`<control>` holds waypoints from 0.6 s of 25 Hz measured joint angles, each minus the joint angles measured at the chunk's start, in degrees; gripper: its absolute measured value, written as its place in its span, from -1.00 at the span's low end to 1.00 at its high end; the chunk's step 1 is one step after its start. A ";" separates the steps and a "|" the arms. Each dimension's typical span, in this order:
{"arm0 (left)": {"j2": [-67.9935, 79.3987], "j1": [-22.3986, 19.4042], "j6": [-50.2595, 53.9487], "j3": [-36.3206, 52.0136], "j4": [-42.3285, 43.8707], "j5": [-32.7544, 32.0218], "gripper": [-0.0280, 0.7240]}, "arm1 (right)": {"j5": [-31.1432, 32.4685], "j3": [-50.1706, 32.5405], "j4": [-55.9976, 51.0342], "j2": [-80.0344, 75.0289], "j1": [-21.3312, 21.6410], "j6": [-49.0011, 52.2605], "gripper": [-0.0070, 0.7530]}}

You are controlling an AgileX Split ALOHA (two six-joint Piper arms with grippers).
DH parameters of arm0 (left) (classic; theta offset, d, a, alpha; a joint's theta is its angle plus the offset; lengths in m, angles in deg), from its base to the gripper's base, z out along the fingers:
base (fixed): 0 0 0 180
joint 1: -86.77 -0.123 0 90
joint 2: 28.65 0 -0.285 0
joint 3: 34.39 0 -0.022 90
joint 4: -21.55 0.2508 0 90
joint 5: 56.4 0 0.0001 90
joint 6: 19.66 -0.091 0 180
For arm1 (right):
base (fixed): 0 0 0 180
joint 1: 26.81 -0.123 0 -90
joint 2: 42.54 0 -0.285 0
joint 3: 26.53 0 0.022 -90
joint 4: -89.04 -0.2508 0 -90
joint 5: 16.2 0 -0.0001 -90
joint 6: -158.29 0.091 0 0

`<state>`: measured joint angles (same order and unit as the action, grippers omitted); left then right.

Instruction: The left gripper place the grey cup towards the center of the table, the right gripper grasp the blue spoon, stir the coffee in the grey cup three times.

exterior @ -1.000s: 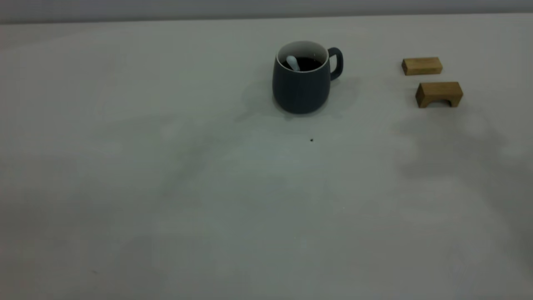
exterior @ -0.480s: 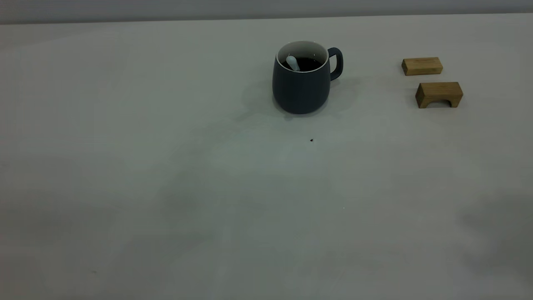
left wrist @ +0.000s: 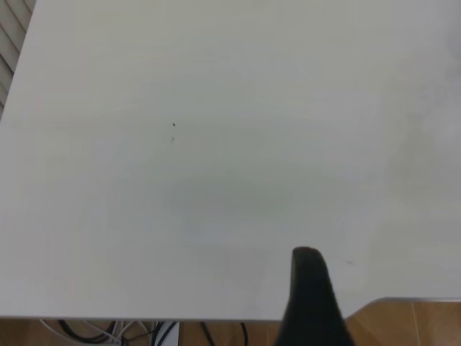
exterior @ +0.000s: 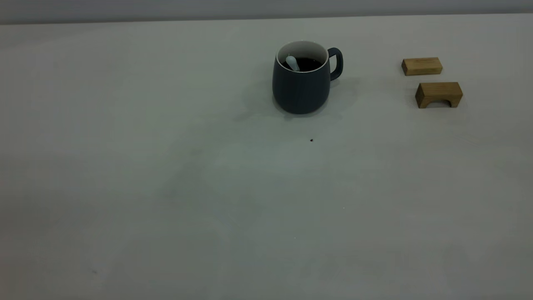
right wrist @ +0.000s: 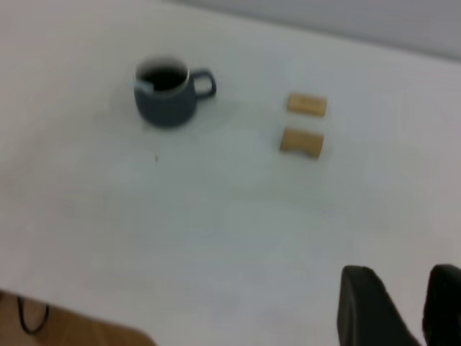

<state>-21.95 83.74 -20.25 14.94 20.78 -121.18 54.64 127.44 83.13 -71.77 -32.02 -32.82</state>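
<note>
The grey cup (exterior: 300, 89) stands upright toward the back middle of the table (exterior: 208, 187), its handle pointing right. Dark coffee (exterior: 308, 63) fills it, and the blue spoon (exterior: 292, 63) leans inside against the left wall, its pale handle end showing. Neither arm appears in the exterior view. My right gripper (right wrist: 421, 292) hovers open and empty over the table's front right part, far from the cup (right wrist: 166, 101). My left gripper (left wrist: 311, 288) is above the table's edge over bare surface, with neither cup nor spoon in its view.
Two wooden blocks lie right of the cup: a flat one (exterior: 422, 66) and an arch-shaped one (exterior: 439, 94) in front of it. A tiny dark speck (exterior: 311, 140) sits in front of the cup. The table's edge (left wrist: 144, 316) shows in the left wrist view.
The dark shadow over the table's right side has slid toward the front right and faded out. Cup, spoon and blocks have not moved.
</note>
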 joint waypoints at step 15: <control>0.00 0.00 0.00 0.00 0.00 0.00 0.63 | -5.48 -24.27 -1.21 20.28 0.00 0.37 -0.36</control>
<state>-21.95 83.74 -20.25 14.94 20.78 -121.18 49.16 103.18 81.92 -51.49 -32.02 -32.45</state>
